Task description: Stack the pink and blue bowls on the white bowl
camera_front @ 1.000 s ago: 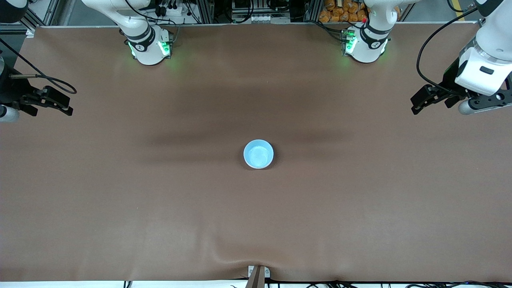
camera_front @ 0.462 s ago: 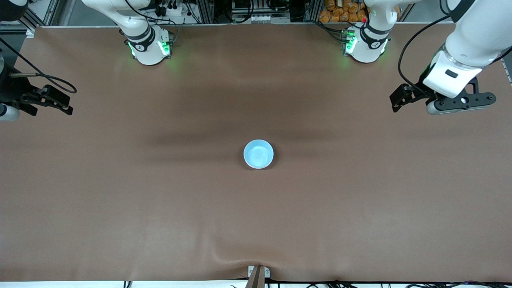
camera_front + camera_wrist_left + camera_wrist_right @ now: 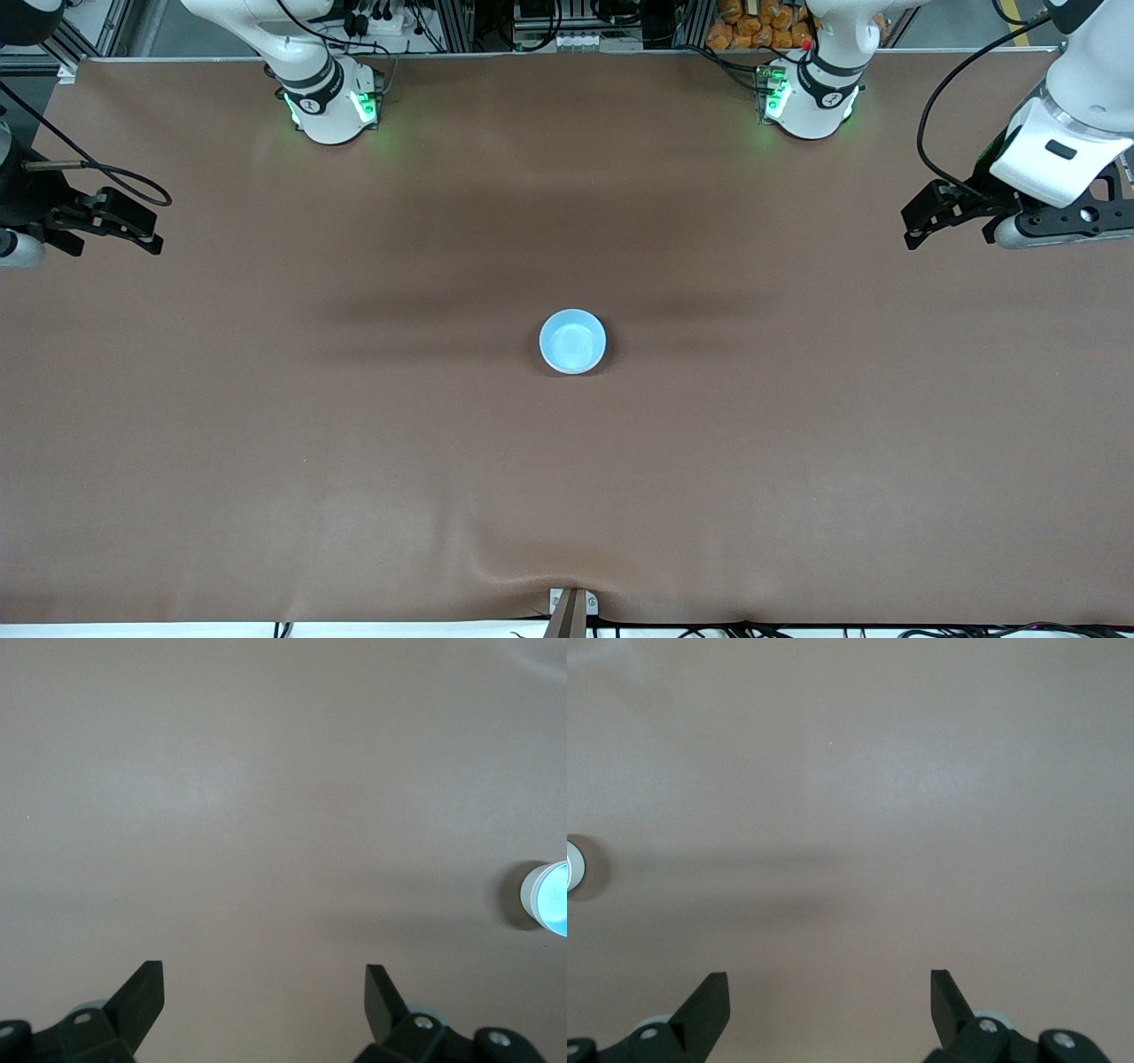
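Observation:
One light blue bowl (image 3: pixel 572 341) stands upright in the middle of the brown table. It shows at the edge of the left wrist view (image 3: pixel 547 897), where its outer wall looks whitish beneath a blue inside. A pale sliver of it also shows in the right wrist view (image 3: pixel 574 865). I cannot tell whether other bowls sit under it; the pink bowl and the white bowl are hidden or out of view. My left gripper (image 3: pixel 914 229) (image 3: pixel 263 979) hovers open and empty over the left arm's end of the table. My right gripper (image 3: pixel 146 232) (image 3: pixel 830 985) waits open and empty over the right arm's end.
Both arm bases (image 3: pixel 332 106) (image 3: pixel 808 102) stand along the table edge farthest from the front camera. A fold in the brown cloth (image 3: pixel 532 567) rises at the edge nearest that camera, by a small clamp (image 3: pixel 571 607).
The left arm swung toward the table's middle, then back out toward its own end, gripper still open. The right arm and the bowl have not moved.

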{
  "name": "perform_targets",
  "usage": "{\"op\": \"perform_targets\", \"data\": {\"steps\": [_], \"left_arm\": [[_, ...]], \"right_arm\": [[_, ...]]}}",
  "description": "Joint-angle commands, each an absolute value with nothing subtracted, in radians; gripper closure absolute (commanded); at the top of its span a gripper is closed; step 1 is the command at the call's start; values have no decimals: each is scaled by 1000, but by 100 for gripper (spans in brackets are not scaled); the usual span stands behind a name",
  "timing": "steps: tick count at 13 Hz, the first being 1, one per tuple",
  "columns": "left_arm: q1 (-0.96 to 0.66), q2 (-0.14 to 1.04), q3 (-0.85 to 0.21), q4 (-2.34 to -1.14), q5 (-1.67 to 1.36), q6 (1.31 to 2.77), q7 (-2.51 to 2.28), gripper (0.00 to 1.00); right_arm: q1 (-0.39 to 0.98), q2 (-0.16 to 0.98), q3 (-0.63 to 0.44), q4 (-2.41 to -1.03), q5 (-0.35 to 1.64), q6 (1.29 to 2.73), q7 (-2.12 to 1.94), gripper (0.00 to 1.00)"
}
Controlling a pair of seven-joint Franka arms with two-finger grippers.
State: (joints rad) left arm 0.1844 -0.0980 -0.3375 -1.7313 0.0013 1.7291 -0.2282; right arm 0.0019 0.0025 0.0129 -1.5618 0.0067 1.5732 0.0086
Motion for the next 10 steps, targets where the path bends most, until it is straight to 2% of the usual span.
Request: {"op": "perform_targets", "data": {"steps": [1,5,6,7,8,10], "left_arm": [[189,-81,-342,-1681,6,1706,-215,0],[187,-11,-334,-1611,12,1706,-215,0],[119,3,-281,-1605,15,1706,-215,0],[-5,0,-139,-1603,12,1704,-215,0],[-76,2,-64,-1603,8,1694,-213,0],[-74,-3,-64,-1606,6,1686,-212,0]], "right_arm": [[-14,9,31,-1539,-11,1554,14,0],[-12,9,31,-1539,-9,1529,18,0],[-12,9,31,-1539,-6,1529,20,0],[-12,9,29,-1539,-5,1529,20,0],[-14,9,29,-1539,-5,1529,20,0],[-14,9,29,-1539,-5,1526,20,0]]}}
